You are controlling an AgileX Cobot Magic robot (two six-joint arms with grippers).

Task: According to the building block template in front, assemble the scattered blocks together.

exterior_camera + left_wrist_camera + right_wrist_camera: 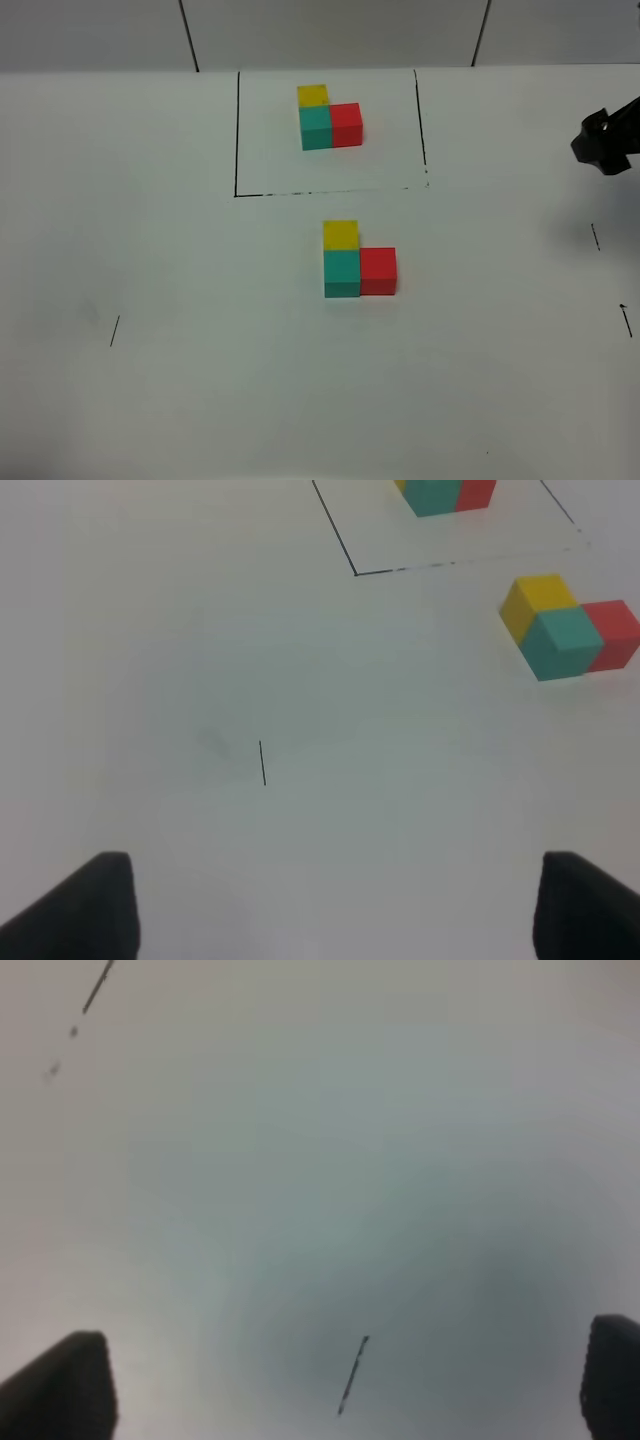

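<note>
The template is a black-lined rectangle (237,130) at the back of the table holding a joined L of yellow (312,95), teal (316,127) and red (346,124) cubes; it also shows in the left wrist view (345,555). In front of it the three unframed cubes stand joined in the same L: yellow (340,234), teal (342,272), red (378,270). The left wrist view shows them too: yellow (535,598), teal (565,645), red (615,630). My left gripper (325,905) is open and empty, out of the high view. My right gripper (600,145) is open and empty at the right edge.
The white table (200,380) carries short black tick marks at the left (114,331) and right (596,237). One tick shows in the left wrist view (262,763) and another in the right wrist view (352,1375).
</note>
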